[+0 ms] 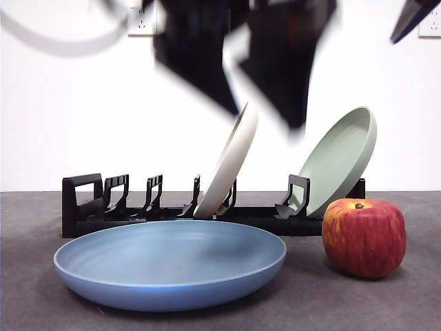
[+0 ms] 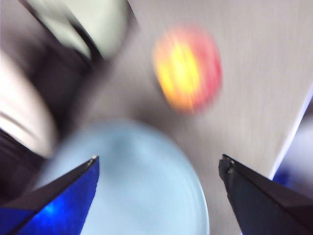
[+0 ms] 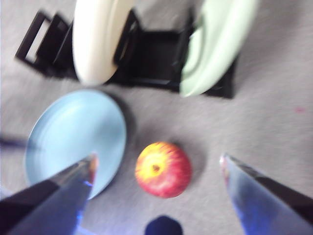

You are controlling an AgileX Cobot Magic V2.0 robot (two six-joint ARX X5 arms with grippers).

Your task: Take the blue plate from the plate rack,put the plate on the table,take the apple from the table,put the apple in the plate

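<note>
Plate first: the blue plate (image 1: 169,262) lies flat on the table (image 1: 27,289), in front of the plate rack (image 1: 83,207), and nothing is on it. The rack stands just behind it, running across the table, with a cream plate (image 1: 227,162) leaning in a middle slot and a green plate (image 1: 339,158) leaning at the far end. The apple (image 1: 364,236) sits upright on the table beside the blue plate, close to it but not touching, just in front of the green plate.

My right pincer (image 3: 156,164) hangs above the table with its jaws spread wide and nothing between them; from its wrist I look down on the apple and the blue plate's edge. My left pincer (image 2: 159,164) is also wide open and empty, above the blue plate, though its wrist picture is badly blurred. From the front, my arms show only as dark smears (image 1: 275,62) high above the rack.
</note>
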